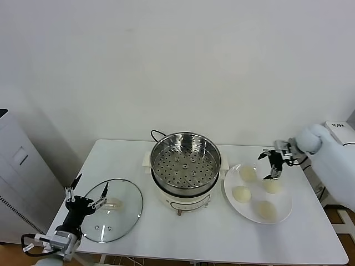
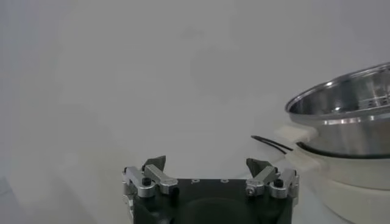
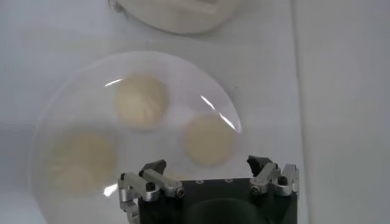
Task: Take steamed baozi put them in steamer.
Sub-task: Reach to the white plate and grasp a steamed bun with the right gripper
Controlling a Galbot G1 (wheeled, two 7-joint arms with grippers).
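Right hand hangs over the far part of the white plate, its fingers spread apart and holding nothing, with no bun between them. In the right wrist view the same hand has both fingertips wide open above the plate, and three of the buns show below it. From the head view, four steamed baozi lie on that plate, pale cream and round: one at the far left of the plate, one just under the hand, one at the left middle and one nearest the front. None of them touches the hand. Just left of the plate stands the steamer, a shiny steel basket with a perforated bottom on a cream-white pot body, and nothing lies inside the basket. A dark cable runs off behind it. Further left, a round glass lid lies flat on the white worktop, well apart from the plate. Beside the near left edge of the lid sits the left hand, idle, its fingers opened wide and holding nothing; in the left wrist view this hand shows the same spread fingertips, with the steamer off to one side in the distance.
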